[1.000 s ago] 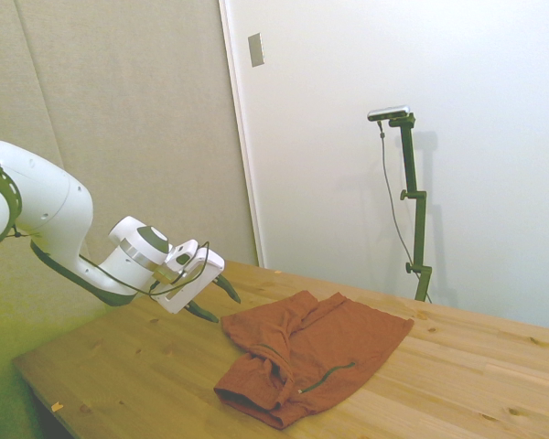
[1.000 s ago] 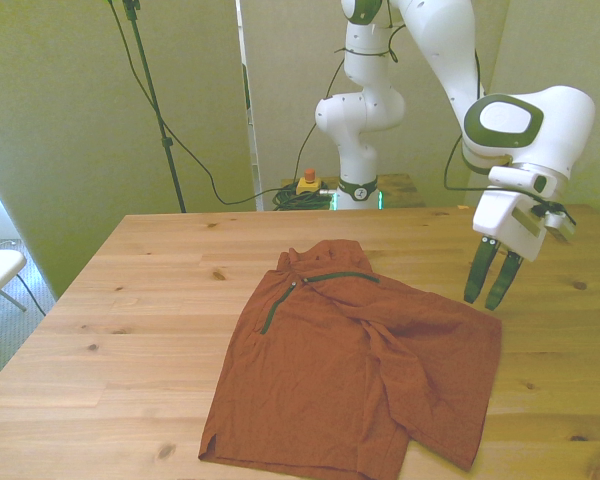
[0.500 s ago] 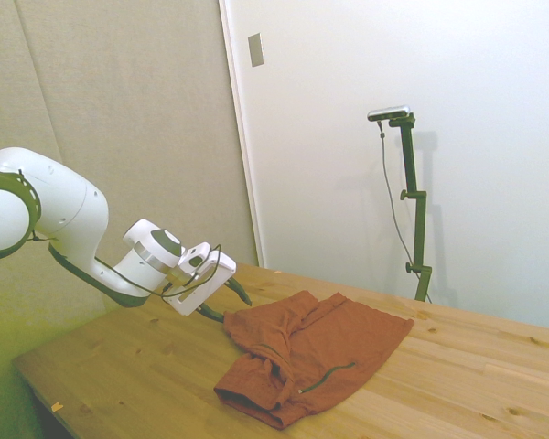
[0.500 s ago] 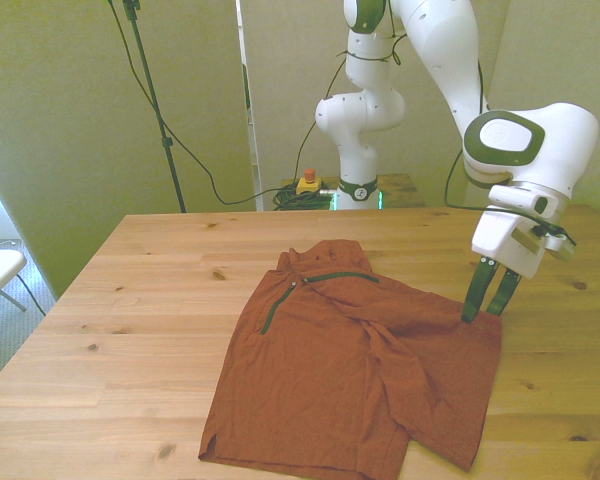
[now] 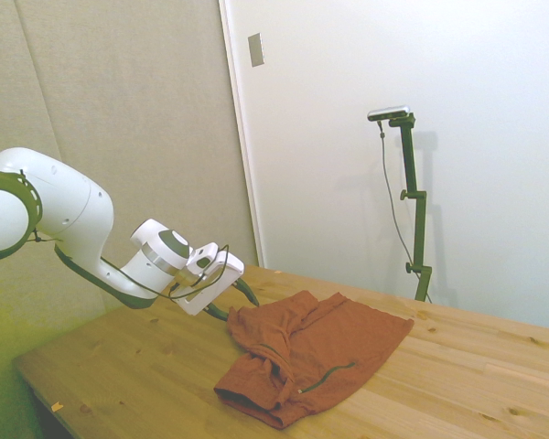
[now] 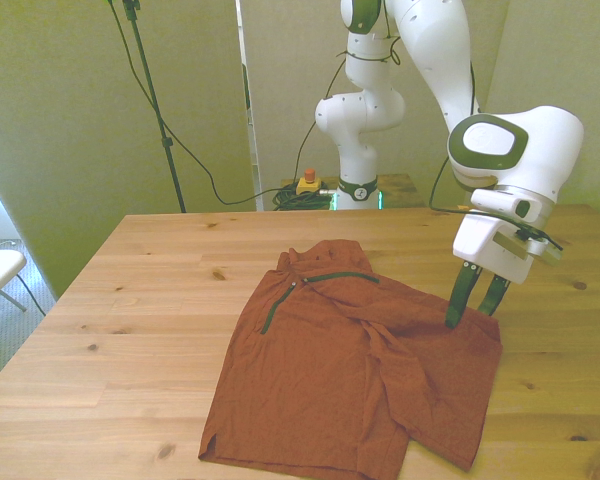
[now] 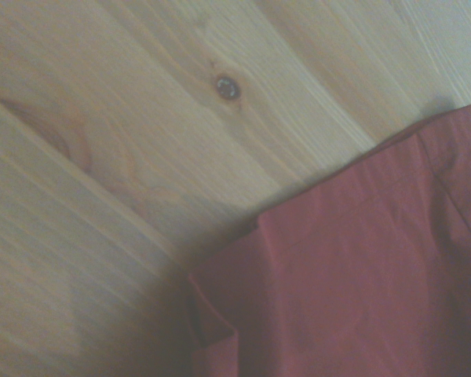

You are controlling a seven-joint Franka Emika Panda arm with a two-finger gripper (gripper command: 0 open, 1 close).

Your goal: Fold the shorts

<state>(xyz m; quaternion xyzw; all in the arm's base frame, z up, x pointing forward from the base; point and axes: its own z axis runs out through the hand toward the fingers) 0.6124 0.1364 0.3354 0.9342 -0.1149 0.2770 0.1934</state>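
White arm bent low, wrist tilted downward; end effector [image 6: 472, 306] fingers slightly apart, pointing down.

Pale light is washing over a white wall [image 5: 421, 110] and a beige padded panel [image 5: 119, 119]. A wooden table [image 6: 130, 300] is filling the foreground; cables [image 6: 195, 165] are trailing behind it.

**A robot test room, by the look of it**

Bare padded wall panels [image 5: 119, 110], a white Franka arm [image 6: 420, 60] bolted behind a plain wooden table [image 6: 130, 300], cables [image 6: 210, 170] trailing down, an emergency-stop button [image 6: 307, 182] at its base: a lab setup.
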